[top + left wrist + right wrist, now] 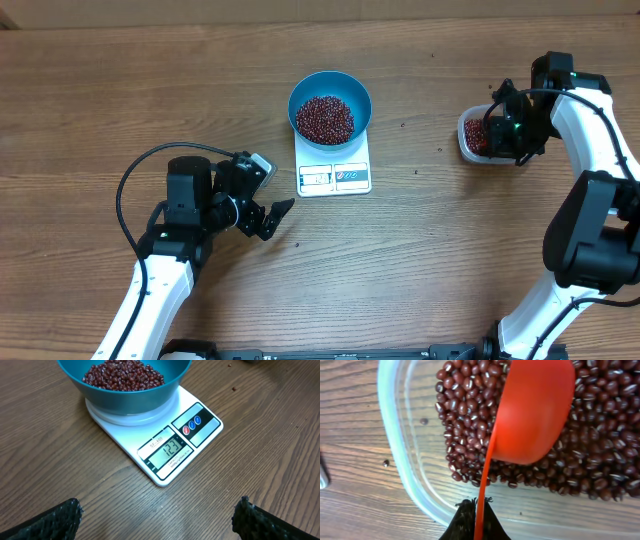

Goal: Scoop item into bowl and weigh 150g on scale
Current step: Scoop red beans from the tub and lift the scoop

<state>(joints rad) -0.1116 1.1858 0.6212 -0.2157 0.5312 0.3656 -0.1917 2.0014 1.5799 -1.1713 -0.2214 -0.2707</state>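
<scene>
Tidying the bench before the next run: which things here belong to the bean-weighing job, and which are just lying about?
In use: beans, teal bowl, scale, red scoop, clear tub, right gripper holding the scoop.
Lying about: a few stray beans on the table.

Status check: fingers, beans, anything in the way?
Left fingers open, beside scale. Right fingers shut on red scoop in bean tub. Beans in teal bowl on scale. Nothing blocking.
</scene>
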